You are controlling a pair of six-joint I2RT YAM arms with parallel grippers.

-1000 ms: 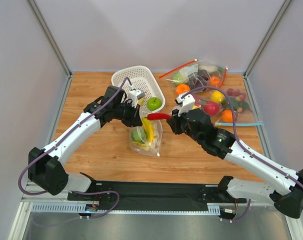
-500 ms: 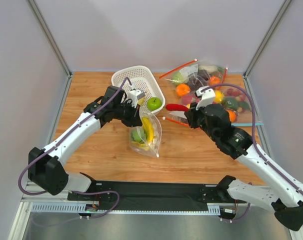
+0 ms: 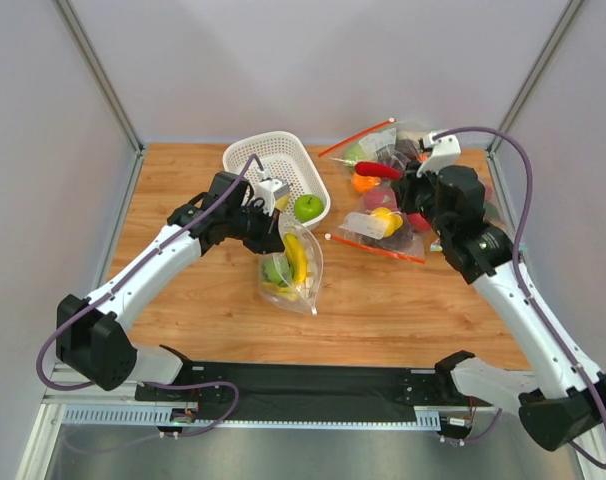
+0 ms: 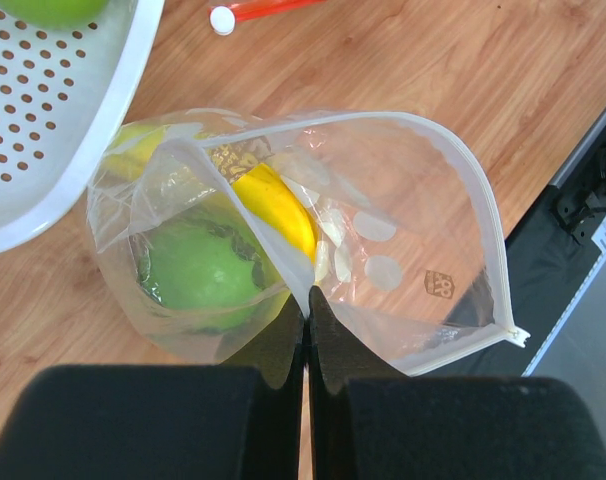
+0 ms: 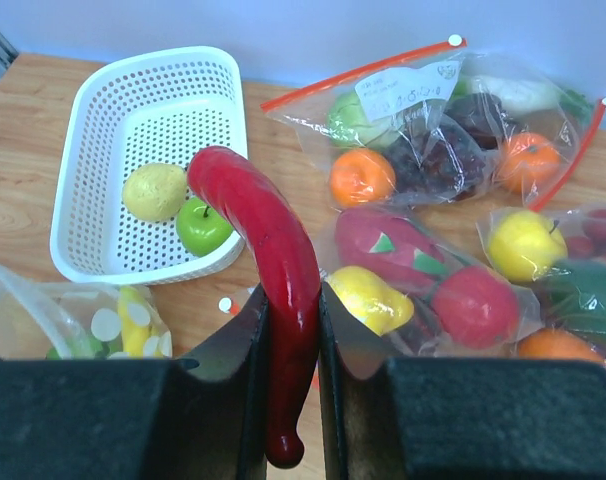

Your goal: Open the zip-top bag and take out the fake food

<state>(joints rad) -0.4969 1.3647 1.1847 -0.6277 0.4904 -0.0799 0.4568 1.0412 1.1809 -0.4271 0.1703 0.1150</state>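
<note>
The dotted zip-top bag (image 3: 295,268) lies on the table in front of the white basket (image 3: 245,152), its mouth gaping. My left gripper (image 4: 306,300) is shut on the bag's rim (image 4: 383,235) and holds it open. Inside lie a yellow banana (image 4: 280,205) and a green apple (image 4: 198,270). My right gripper (image 5: 293,330) is shut on the red chili pepper (image 5: 273,250), held in the air over the undotted bags at the back right (image 3: 378,170). In the basket (image 5: 83,150) sit a green apple (image 5: 203,226) and a yellowish round fruit (image 5: 155,191).
Several clear undotted bags of fruit (image 5: 433,130) with red zip strips crowd the back right corner (image 3: 383,222). Grey walls with metal posts close the table on three sides. The black arm rail runs along the near edge.
My right arm has swung from the bag's mouth up and to the back right, carrying the chili pepper. The left arm and the bag have not moved.
</note>
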